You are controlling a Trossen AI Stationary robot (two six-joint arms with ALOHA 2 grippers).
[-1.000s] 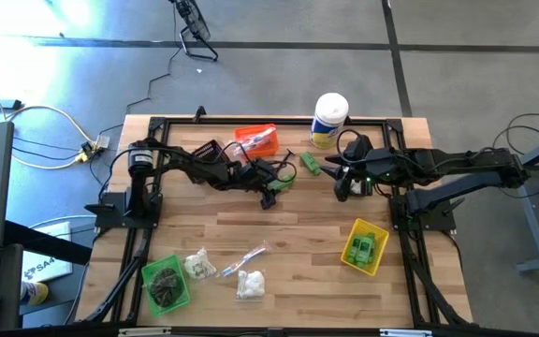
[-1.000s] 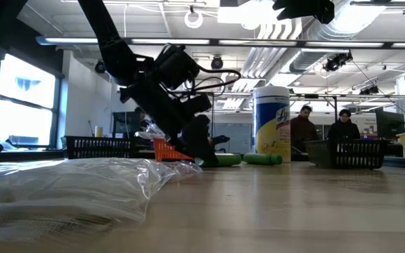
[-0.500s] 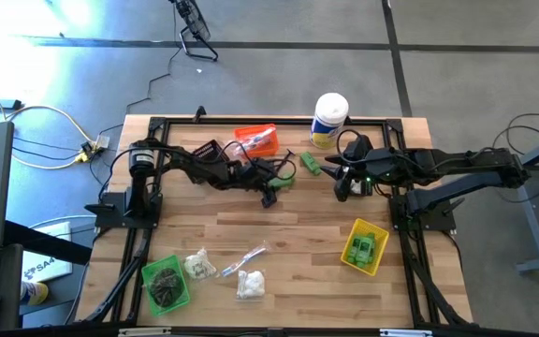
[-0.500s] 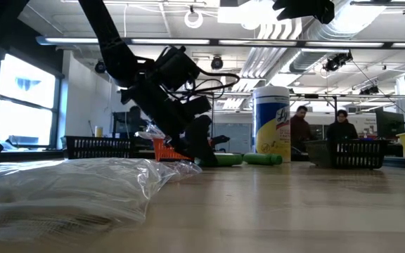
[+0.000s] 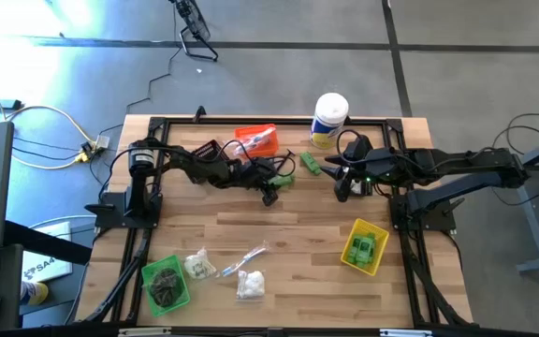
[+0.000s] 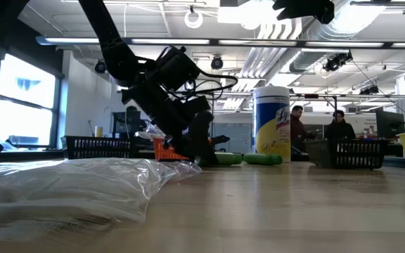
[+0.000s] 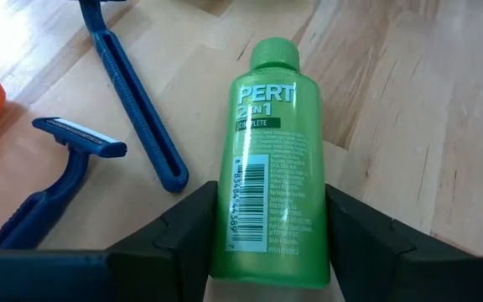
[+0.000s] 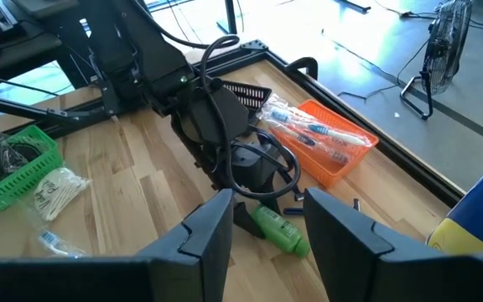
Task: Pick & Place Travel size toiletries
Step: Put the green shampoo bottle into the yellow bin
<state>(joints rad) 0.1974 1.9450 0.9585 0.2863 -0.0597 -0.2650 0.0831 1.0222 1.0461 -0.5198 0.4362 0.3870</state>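
Note:
A bright green mini bottle point(image 7: 271, 159) lies on its side on the table's far middle, cap pointing away from my left gripper point(image 7: 271, 201), which is shut on it; from above, the gripper point(image 5: 269, 193) hides only part of it. Two blue razors point(image 7: 137, 109) lie beside the bottle. A second green bottle point(image 5: 310, 163) lies farther right. My right gripper point(image 5: 342, 187) hangs raised over the table's far right, open, nothing between its fingers point(image 8: 267, 200). Bags of white puffs point(image 5: 197, 265) and a clear packet point(image 5: 241, 259) lie near the front left. My left gripper pinches the bottle's two sides point(image 7: 225, 222) between its two fingers, on the lower body near the base. The fingers slant down from the table's left and lie along the bottle. The bottle lies flat on the wood, label up.
An orange bin point(image 5: 256, 140) with wrapped toothbrushes and a black bin point(image 5: 206, 152) stand at the far left. A green bin point(image 5: 167, 283) sits front left and a yellow bin point(image 5: 365, 246) right. A white canister point(image 5: 329, 119) stands at the far edge. People stand beyond the table point(image 6: 301, 126).
My left gripper has stayed in place, rolled a little at the wrist and drawn its fingers in on the green bottle. The bottle still lies on the table.

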